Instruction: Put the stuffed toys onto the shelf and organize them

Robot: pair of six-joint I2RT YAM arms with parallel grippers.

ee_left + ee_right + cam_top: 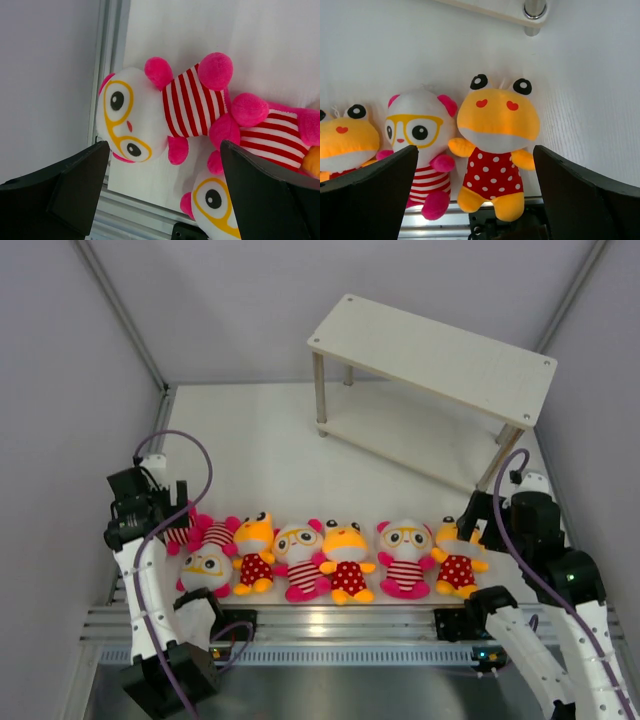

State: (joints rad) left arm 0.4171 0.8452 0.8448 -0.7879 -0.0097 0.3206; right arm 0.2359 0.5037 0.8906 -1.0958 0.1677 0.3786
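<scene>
Left tool (pixel 162 165) open above pink toy (pixel 135 115); right tool (pixel 475 160) open above yellow toy (pixel 497 125). We risk dragging neighbours (pixel 415 127) (toys packed touching) when lifting toward shelf (pixel 430 345) at 1 o'clock.

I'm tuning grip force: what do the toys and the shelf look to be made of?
Pink toy and yellow toy: soft plush fabric, going by the fuzzy matte pile and rounded, stuffed limbs. Shelf: pale, flat, matte boards, probably painted wood or laminate, though the look doesn't settle which. Its legs: thin, shiny and silver, so seemingly metal.
</scene>
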